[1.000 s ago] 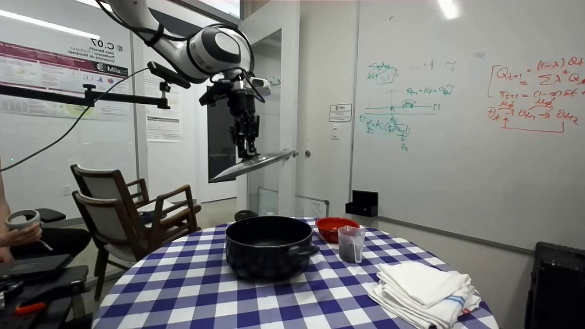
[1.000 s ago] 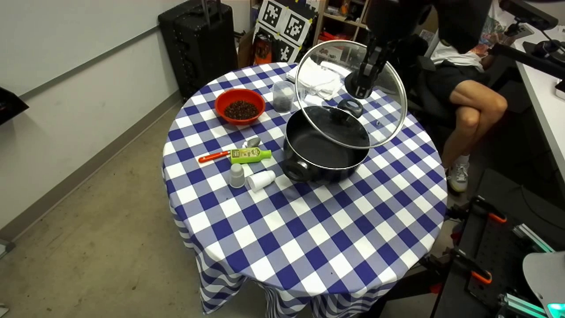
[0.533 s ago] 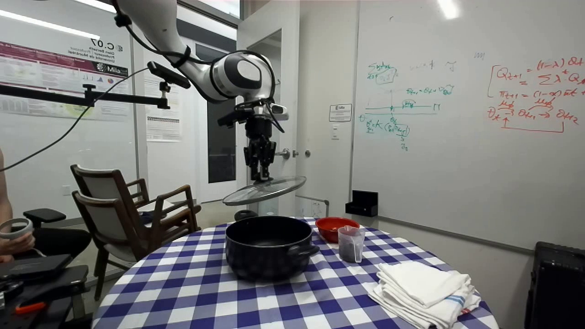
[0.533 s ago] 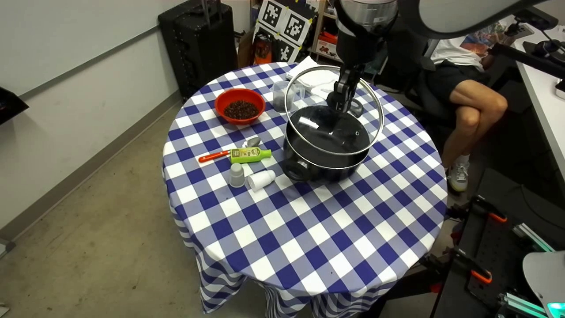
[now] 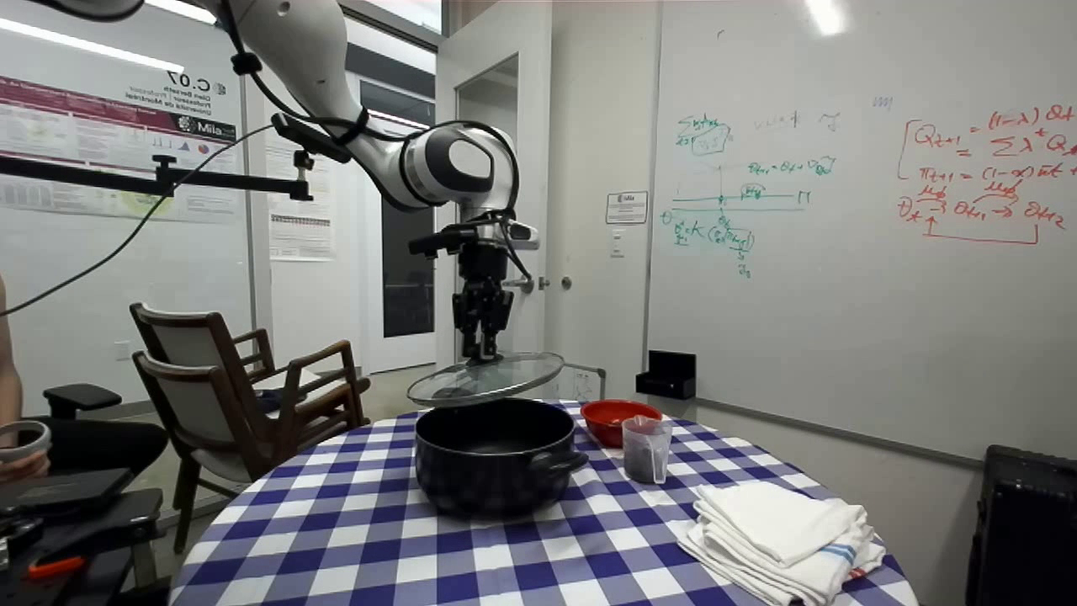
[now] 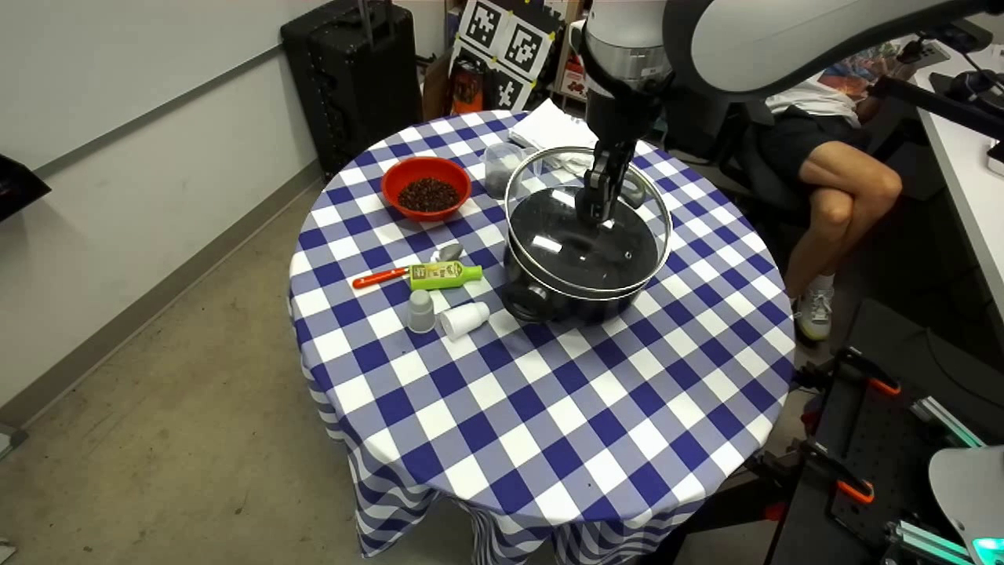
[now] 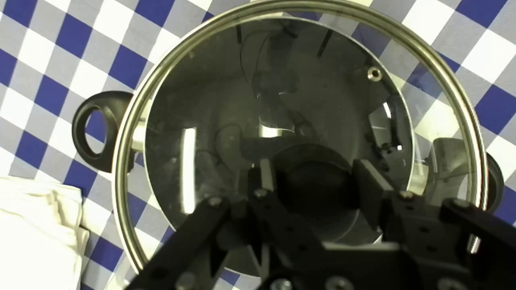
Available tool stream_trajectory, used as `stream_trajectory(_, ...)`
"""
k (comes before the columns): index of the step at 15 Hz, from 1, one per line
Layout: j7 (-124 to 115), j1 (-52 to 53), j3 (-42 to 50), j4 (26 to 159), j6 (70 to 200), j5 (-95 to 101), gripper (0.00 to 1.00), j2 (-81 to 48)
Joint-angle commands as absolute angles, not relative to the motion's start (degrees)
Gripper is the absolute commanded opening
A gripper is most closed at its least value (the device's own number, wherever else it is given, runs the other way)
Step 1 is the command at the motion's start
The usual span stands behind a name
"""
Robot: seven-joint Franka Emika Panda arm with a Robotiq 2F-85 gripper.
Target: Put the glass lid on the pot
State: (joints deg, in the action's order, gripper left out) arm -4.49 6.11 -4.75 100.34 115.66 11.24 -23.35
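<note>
Evidently, the gripper (image 5: 480, 348) clamps the knob (image 7: 316, 189) of the glass lid (image 5: 496, 383), which hangs tilted just above the black cooking pot (image 5: 496, 480); lowered at that slant, it could catch the rim (image 5: 495, 454) and seat crooked.

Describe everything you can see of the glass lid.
The glass lid is a round, transparent, nearly flat disc that catches bright reflections and lets the pot show through. A shiny, metal-looking rim circles it, a small ringed hole sits toward one edge, and a black knob stands at its middle. The jaws clamp that knob from both sides. The lid hangs tilted over the pot, not seated; its low edge does not touch the pot.
</note>
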Motion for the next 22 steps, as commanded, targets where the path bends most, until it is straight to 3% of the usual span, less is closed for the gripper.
stream_trajectory(1,-2.80,6.37,-4.25,98.09,114.16,10.21,0.25,-24.99)
stream_trajectory(22,-0.89,4.67,-3.28,94.23,113.23,7.72,0.25,-29.90)
